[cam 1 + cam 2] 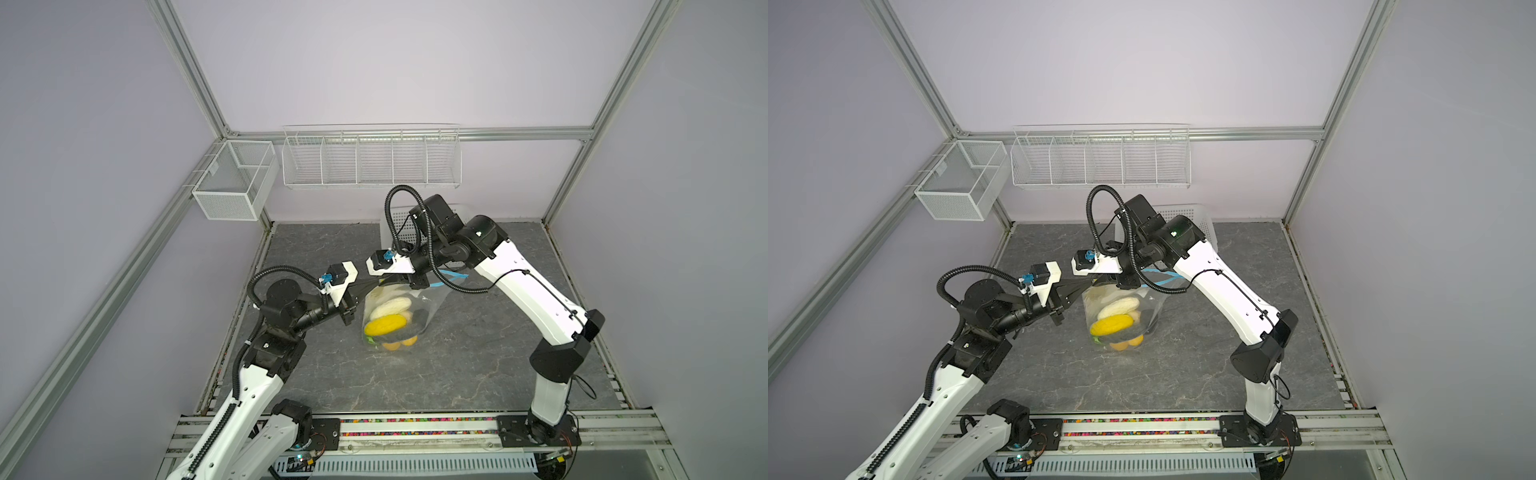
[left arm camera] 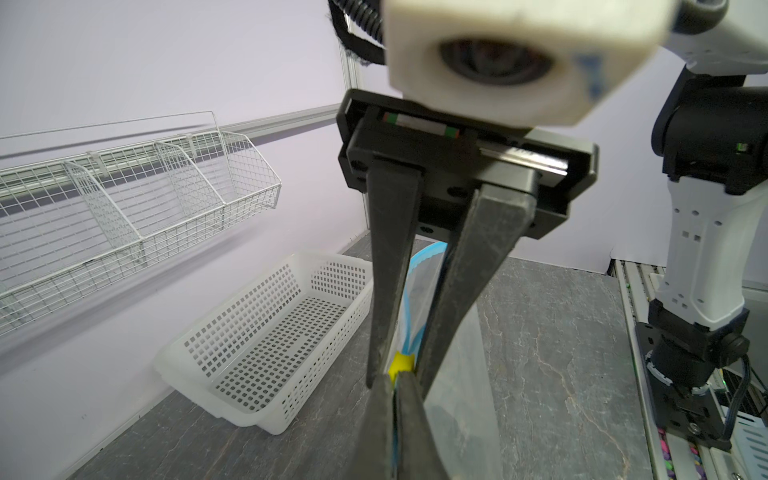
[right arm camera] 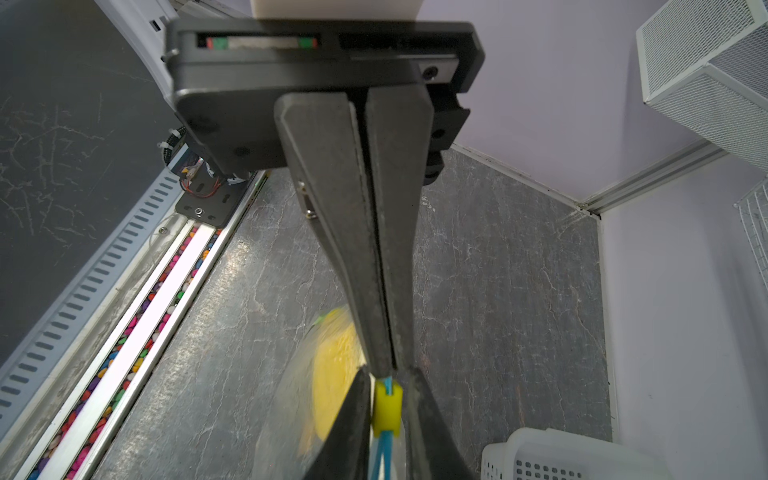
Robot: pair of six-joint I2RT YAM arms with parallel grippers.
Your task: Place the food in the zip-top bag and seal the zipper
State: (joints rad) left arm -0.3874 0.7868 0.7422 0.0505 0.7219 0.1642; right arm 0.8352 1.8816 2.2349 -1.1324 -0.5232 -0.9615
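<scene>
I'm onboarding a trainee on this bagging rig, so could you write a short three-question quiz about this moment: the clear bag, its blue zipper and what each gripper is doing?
1. True or false: the toy food lies in the white perforated plastic basket.
2. Whose fingers flank the small yellow slider? A) left gripper B) right gripper C) neither
3. Fill in: the left gripper is shut on the clear crinkly zip-top bag's light-blue ____.
Key: 1 false, the food is inside the bag. 2 B. 3 zipper strip.
</scene>
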